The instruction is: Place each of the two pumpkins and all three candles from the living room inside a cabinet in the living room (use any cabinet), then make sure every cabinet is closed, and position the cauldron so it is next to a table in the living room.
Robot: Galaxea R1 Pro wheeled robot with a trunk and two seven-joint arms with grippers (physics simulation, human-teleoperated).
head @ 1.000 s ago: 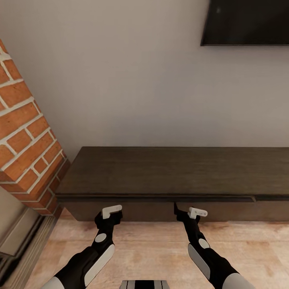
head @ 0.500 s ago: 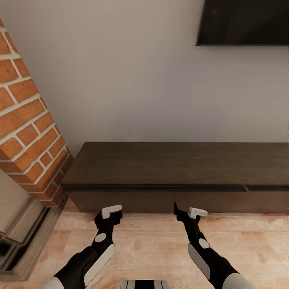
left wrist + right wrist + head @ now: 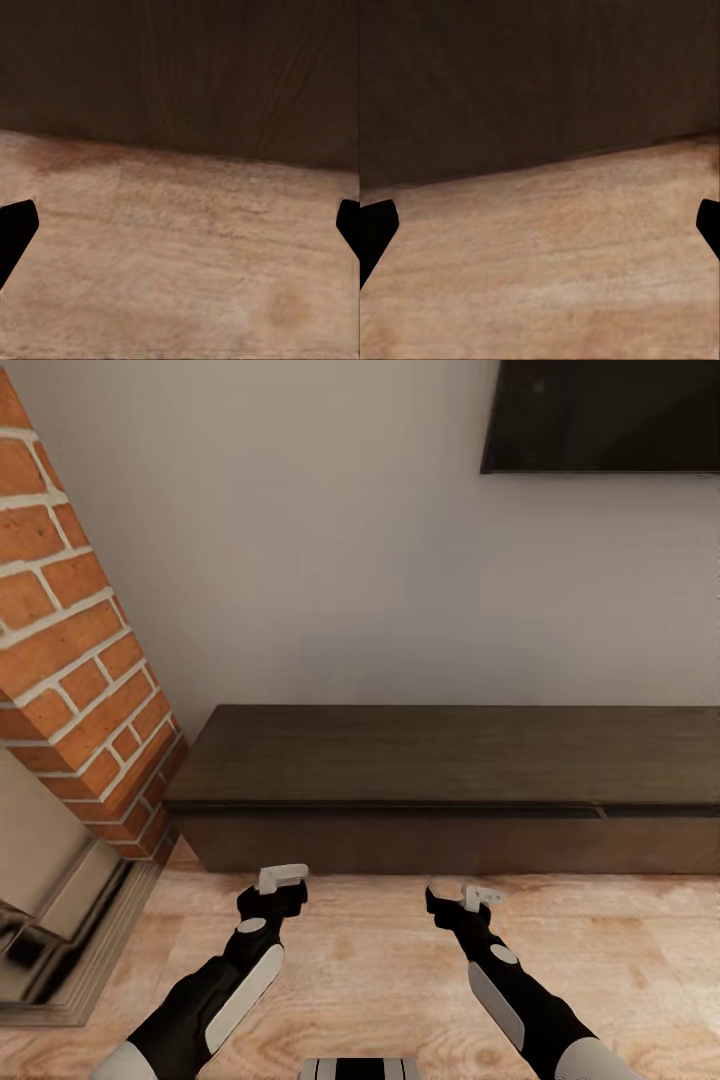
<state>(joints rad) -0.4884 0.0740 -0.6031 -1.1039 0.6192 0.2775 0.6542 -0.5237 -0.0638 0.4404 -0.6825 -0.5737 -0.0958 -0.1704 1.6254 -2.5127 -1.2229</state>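
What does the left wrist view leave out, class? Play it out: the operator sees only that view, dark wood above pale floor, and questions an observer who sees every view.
Operator: Is that dark wood the cabinet?
Observer: Yes. The head view shows the cabinet long and low against the wall, no drawer pulled out.
Operator: What stands beside it?
Observer: A brick fireplace, at its left end.
Operator: Where is the right gripper?
Observer: The right gripper hangs over the wood floor, short of the cabinet front, jaws open.
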